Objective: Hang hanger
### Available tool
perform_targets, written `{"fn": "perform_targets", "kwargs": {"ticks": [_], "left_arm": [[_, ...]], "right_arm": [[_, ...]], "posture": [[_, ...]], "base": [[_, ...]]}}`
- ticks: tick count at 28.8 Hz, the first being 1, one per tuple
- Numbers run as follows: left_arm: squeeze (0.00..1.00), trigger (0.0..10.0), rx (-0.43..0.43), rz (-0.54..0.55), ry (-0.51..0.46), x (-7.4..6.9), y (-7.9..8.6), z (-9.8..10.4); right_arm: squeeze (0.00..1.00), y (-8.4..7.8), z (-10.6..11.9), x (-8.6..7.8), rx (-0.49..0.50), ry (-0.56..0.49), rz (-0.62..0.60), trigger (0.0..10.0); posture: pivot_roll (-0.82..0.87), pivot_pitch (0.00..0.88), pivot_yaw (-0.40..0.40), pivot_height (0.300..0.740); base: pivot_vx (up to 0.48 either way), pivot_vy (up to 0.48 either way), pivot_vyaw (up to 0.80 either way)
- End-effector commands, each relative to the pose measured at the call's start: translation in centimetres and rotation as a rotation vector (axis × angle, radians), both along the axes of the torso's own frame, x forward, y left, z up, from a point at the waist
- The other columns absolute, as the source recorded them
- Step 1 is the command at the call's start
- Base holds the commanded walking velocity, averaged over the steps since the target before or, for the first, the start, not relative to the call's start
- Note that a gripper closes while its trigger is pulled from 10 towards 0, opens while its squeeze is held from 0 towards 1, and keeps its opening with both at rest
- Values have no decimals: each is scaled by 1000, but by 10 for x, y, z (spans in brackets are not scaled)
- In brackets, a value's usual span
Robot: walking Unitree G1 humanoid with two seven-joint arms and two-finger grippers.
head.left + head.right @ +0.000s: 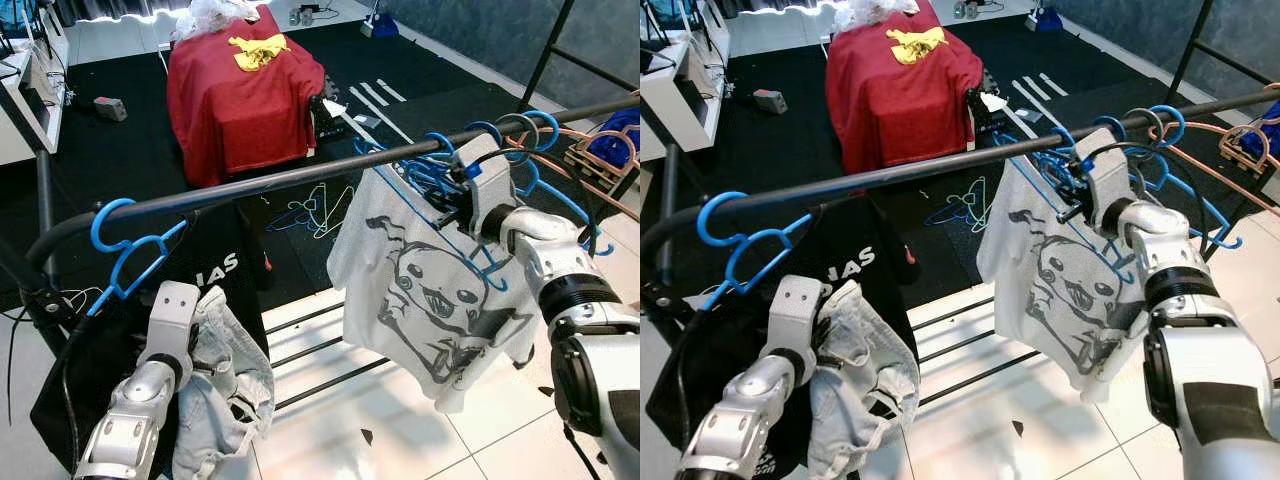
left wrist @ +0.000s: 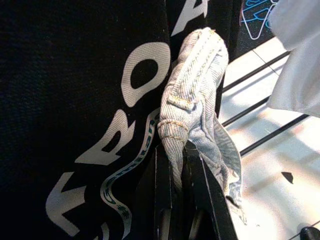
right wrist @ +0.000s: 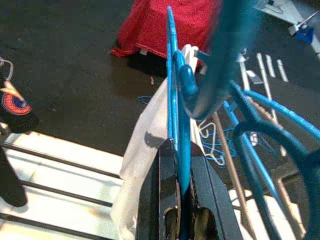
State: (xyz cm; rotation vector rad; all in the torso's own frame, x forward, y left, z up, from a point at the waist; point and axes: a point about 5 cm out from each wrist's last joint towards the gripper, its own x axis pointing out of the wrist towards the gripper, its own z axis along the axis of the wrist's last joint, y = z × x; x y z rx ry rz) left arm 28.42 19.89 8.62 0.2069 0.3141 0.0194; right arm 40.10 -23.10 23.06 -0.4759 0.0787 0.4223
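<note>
A dark clothes rail (image 1: 270,180) runs across in front of me. A blue hanger (image 1: 440,175) carrying a white cartoon T-shirt (image 1: 430,290) hooks over the rail at the right. My right gripper (image 1: 452,208) is shut on a separate, empty blue hanger (image 3: 176,125), just under the rail. Lower left, my left gripper (image 2: 177,165) is shut on a bunch of light denim (image 1: 225,385), beside a black printed garment (image 1: 215,265) that hangs from another blue hanger (image 1: 125,245) on the rail.
Several empty blue hangers (image 1: 520,135) crowd the rail's right end, with copper ones (image 1: 590,150) beyond. A red-draped table (image 1: 245,90) stands behind on black matting. Loose hangers (image 1: 310,210) lie on the floor, and low rack bars (image 1: 320,350) cross the white tiles.
</note>
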Motion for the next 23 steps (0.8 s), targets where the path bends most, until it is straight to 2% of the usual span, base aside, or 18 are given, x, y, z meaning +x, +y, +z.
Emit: {"fn": "perform_targets", "kwargs": {"ticks": [1, 2, 4, 5, 6, 7, 9, 10, 11, 12, 13, 14, 17, 18, 21, 23], "left_arm": [[0, 10000, 40, 14, -19, 2, 6, 6], [0, 10000, 40, 14, -23, 2, 5, 7], [0, 10000, 40, 14, -23, 2, 5, 7], [0, 10000, 36, 15, -23, 0, 5, 6], [0, 10000, 36, 15, -23, 0, 5, 6], [0, 10000, 30, 15, -16, -3, 4, 2], [0, 10000, 30, 15, -16, -3, 4, 2], [0, 10000, -5, 6, -18, -4, 0, 0], [0, 10000, -5, 6, -18, -4, 0, 0], [0, 10000, -52, -11, -43, -3, -7, 0], [0, 10000, -52, -11, -43, -3, -7, 0], [0, 10000, -97, -25, -81, -1, -14, 4], [0, 10000, -128, -32, -109, 1, -19, 7], [0, 10000, -140, -48, -130, 3, -23, 9], [0, 10000, -140, -48, -130, 3, -23, 9], [0, 10000, -146, -60, -140, 4, -27, 10]], "right_arm": [[0, 2, 5, 1, -47, -18, -1, 627], [0, 6, 7, 2, -52, -33, 15, 39], [0, 6, 7, 2, -52, -33, 15, 39], [0, 13, 8, 1, -51, -63, 43, 0], [0, 13, 8, 1, -51, -63, 43, 0], [0, 23, 6, 0, -33, -99, 83, 0], [0, 23, 6, 0, -33, -99, 83, 0], [0, 47, 5, -8, 14, -179, 165, 0], [0, 47, 5, -8, 14, -179, 165, 0], [0, 71, -2, -21, 48, -256, 234, 0], [0, 71, -2, -21, 48, -256, 234, 0], [0, 87, -9, -33, 117, -294, 250, 0], [0, 95, -16, -40, 165, -296, 247, 0], [0, 102, -28, -46, 188, -266, 250, 0], [0, 102, -28, -46, 188, -266, 250, 0], [0, 108, -35, -50, 204, -248, 272, 0]], "posture": [[49, 110, 10, 740], [45, 89, 17, 740], [45, 89, 17, 740], [41, 77, 25, 740], [41, 77, 25, 740], [35, 60, 34, 740], [35, 60, 34, 740], [36, 57, 46, 740], [36, 57, 46, 740], [32, 39, 55, 740], [32, 39, 55, 740], [31, 34, 55, 740], [29, 33, 56, 740], [22, 24, 64, 740], [22, 24, 64, 740], [22, 22, 65, 740]], "base": [[0, 0, 0], [0, 0, 0], [0, 0, 0], [0, 0, 0], [0, 0, 0], [0, 0, 0], [0, 0, 0], [0, 0, 0], [0, 0, 0], [0, 0, 0], [0, 0, 0], [0, 0, 0], [0, 0, 0], [0, 0, 0], [0, 0, 0], [0, 0, 0]]}}
